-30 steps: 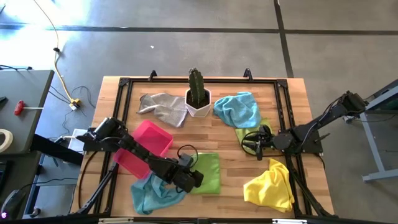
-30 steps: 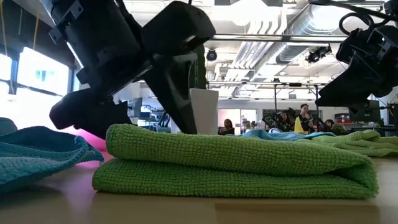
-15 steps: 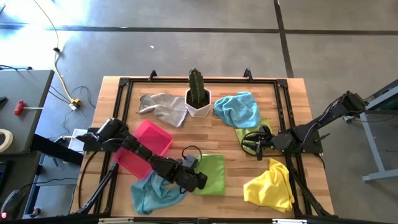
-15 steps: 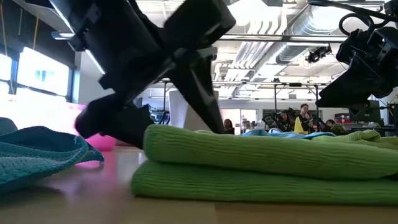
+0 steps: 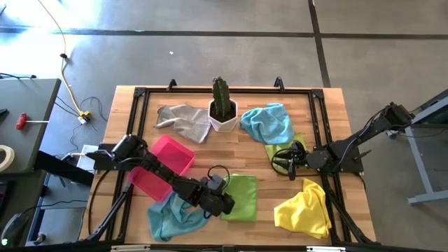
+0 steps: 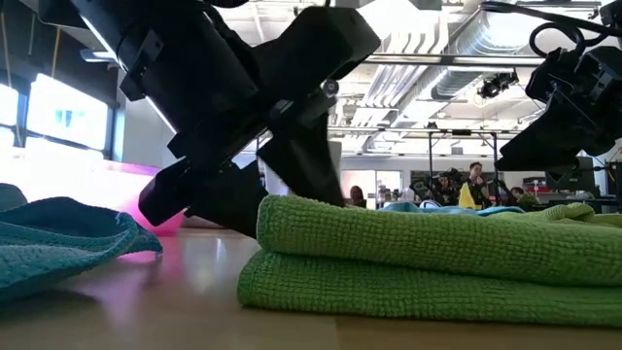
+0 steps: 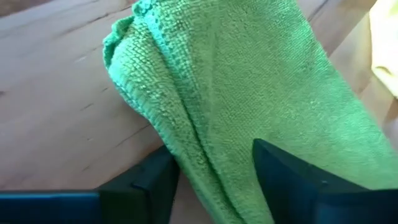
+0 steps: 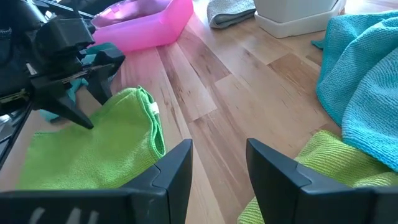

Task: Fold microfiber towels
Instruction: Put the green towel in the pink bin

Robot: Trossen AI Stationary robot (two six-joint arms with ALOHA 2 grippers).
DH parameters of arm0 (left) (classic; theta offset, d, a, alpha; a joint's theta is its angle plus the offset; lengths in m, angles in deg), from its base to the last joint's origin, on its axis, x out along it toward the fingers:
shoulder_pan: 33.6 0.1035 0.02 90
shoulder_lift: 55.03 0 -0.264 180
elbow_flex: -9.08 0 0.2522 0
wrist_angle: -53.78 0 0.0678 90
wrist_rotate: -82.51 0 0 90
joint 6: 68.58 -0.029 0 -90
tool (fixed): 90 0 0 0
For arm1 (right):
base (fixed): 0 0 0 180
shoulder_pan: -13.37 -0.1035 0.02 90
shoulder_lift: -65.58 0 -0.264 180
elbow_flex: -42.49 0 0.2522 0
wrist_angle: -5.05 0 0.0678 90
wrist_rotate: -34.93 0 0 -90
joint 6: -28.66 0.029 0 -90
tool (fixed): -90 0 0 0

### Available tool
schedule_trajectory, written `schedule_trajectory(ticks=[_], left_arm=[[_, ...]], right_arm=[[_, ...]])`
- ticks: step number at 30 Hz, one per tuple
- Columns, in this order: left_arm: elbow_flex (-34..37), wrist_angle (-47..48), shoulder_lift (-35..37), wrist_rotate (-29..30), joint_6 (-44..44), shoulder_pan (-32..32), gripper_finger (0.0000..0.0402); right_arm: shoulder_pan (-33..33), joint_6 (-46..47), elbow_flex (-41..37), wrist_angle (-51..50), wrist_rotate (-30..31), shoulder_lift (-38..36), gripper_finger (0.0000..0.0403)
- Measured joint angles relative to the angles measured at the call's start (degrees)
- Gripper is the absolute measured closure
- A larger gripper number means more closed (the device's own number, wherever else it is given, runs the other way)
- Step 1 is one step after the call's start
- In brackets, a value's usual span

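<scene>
- The folded lime green towel (image 5: 240, 197) lies flat on the wooden surface (image 5: 231, 150) near its front edge, a rectangle whose long axis runs front to back, with its rounded fold on the side facing the left arm.
- From the low view the green towel (image 6: 437, 262) shows two stacked layers of nubby, looped microfiber with a soft rolled edge.
- The left gripper (image 5: 222, 203) sits low at that folded edge; in the left wrist view its fingers (image 7: 292, 177) are spread apart, straddling the towel's edge with cloth between them, not pinched.
- A crumpled teal towel (image 5: 171, 215) lies just beside the left arm, at the front left of the surface.
- The rigid pink tray (image 5: 162, 165) sits behind it, partly under the arm.
- A grey towel (image 5: 183, 120) lies rumpled at the back, beside a white pot with a cactus (image 5: 223, 105).
- A light blue towel (image 5: 269, 122) is bunched on the pot's other side, overlapping another lime green towel (image 5: 278, 149).
- A yellow towel (image 5: 306, 209) lies heaped at the front right.
- The right gripper (image 5: 283, 162) hovers near the second green towel, its fingers (image 8: 277, 174) apart and holding nothing.
</scene>
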Motion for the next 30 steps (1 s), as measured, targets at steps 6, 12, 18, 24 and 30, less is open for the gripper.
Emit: schedule_trajectory(ticks=[6, 12, 18, 24, 30], left_arm=[[0.1, 1.1, 0.0, 0.2, -2.2, 0.6, 0.0317], [0.2, 0.8, 0.9, -0.9, -9.0, 0.9, 0.0394], [0.4, 6.7, 6.8, -9.1, -23.3, 3.3, 0.0398], [0.3, 23.1, 17.8, -21.5, -33.2, 7.1, 0.0399], [0.2, 40.8, 28.3, -26.6, -35.2, 10.3, 0.0400]], right_arm=[[0.0, 0.0, 0.0, 0.0, 0.0, 0.0, 0.0261], [0.0, 0.0, 0.0, 0.0, 0.0, 0.0, 0.0261], [0.0, 0.0, 0.0, 0.0, 0.0, 0.0, 0.0261], [0.0, 0.0, 0.0, -0.7, 0.0, 0.0, 0.0261], [0.0, 0.0, 0.0, -1.3, 0.0, 0.0, 0.0261]])
